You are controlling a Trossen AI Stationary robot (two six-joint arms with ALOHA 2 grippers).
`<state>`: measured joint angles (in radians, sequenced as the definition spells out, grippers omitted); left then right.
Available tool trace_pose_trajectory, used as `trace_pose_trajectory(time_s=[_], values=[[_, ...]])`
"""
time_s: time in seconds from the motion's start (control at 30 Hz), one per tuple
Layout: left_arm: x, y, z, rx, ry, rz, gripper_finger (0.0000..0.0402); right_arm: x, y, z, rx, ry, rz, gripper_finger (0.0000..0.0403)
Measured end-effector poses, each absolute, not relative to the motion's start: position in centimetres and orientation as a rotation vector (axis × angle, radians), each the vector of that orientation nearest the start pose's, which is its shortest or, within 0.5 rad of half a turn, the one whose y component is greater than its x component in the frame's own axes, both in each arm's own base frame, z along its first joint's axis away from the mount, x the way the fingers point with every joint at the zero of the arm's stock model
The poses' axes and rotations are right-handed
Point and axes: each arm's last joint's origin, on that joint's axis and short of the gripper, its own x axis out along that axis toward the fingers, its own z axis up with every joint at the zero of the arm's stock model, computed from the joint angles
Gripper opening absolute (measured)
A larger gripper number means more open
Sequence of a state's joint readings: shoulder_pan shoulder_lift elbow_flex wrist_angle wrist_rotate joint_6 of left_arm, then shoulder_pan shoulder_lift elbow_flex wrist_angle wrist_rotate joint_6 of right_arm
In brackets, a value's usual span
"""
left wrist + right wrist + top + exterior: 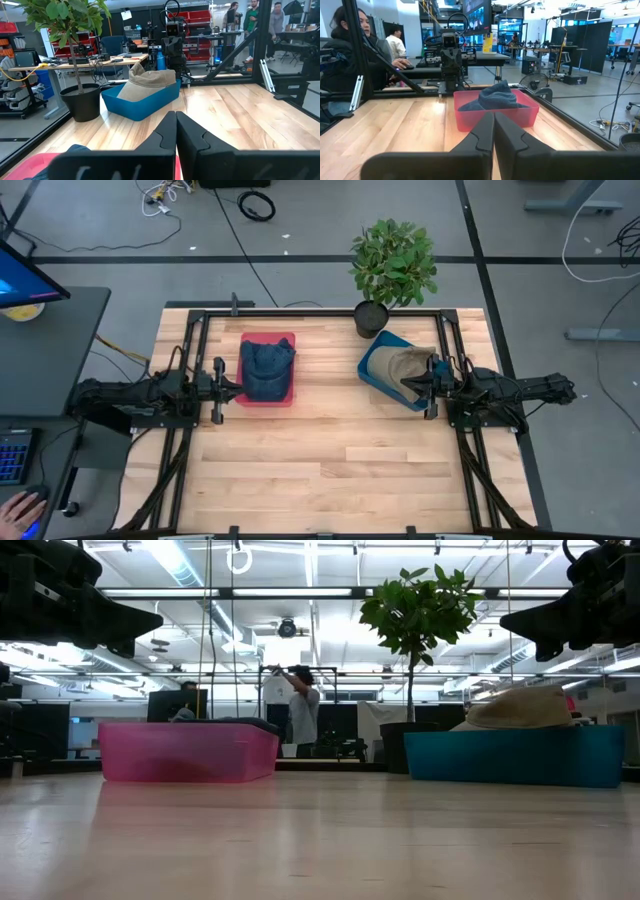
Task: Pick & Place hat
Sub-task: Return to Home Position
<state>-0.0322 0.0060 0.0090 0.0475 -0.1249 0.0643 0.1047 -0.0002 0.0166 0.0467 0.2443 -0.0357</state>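
A dark blue hat (pixel 267 368) lies crumpled inside a red bin (pixel 288 398); the right wrist view shows the hat (pixel 494 96) heaped above the bin's rim (pixel 470 116). A tan hat (pixel 408 363) sits in a blue bin (pixel 372 370), its crown (pixel 522 707) rising over the wall (pixel 510 755). My left gripper (pixel 232 386) hovers shut at the red bin's left side, above the table (pixel 176 114). My right gripper (pixel 408 386) hovers shut over the blue bin's right part (pixel 494 115). Both hang high in the low view, left (pixel 158 618) and right (pixel 505 620).
A potted plant (pixel 392 265) stands at the table's far edge, just beyond the blue bin. The near half of the wooden table (pixel 320 470) is bare. Black frame rails (pixel 200 330) run along the sides. People stand and sit in the room beyond the table.
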Motion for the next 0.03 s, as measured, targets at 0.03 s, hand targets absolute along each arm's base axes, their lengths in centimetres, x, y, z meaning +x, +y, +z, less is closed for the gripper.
trace_pose_trajectory(time_s=[0.03], values=[[9.72,0.05,17.07,0.060,-0.047,0.094,0.0003,9.58,0.30,17.36,-0.025,-0.060,-0.141,0.0013]])
